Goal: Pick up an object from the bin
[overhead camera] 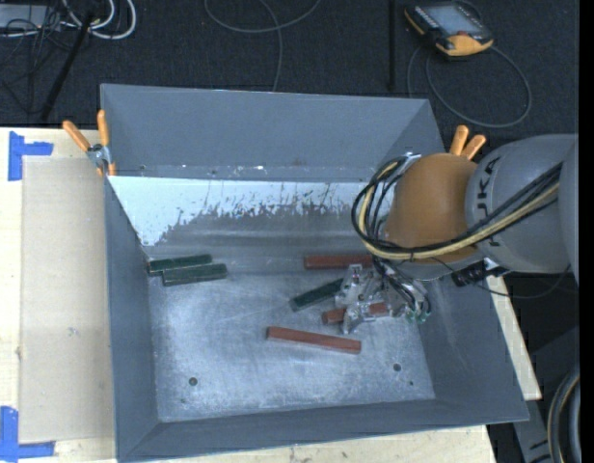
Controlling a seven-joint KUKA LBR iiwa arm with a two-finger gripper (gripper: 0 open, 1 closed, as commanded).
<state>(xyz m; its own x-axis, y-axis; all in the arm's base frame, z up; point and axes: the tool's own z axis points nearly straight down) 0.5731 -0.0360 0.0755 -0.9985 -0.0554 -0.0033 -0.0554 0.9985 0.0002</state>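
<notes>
Arm wrist (427,210): its orange cover and looped cables sit highest, just above the gripper (358,302)
Task's thing: a reddish-brown bar (333,316) flat on the bin floor, directly under the gripper, one end showing on the view's left of it
Grip: we cannot tell whether the gripper is spread or closed, or whether it touches the bar
Handling: we judge it stiff, light, thin and probably smooth; we would take it across its narrow width, near the middle
Reddish-brown bars: three, the one under the gripper, a longer bar (313,340) near the gripper's front side, a back bar (331,261) just behind the gripper
Dark green bars: three, a tilted green bar (316,295) just beside the gripper, a green pair (194,275) well apart from it, toward the view's left
</notes>
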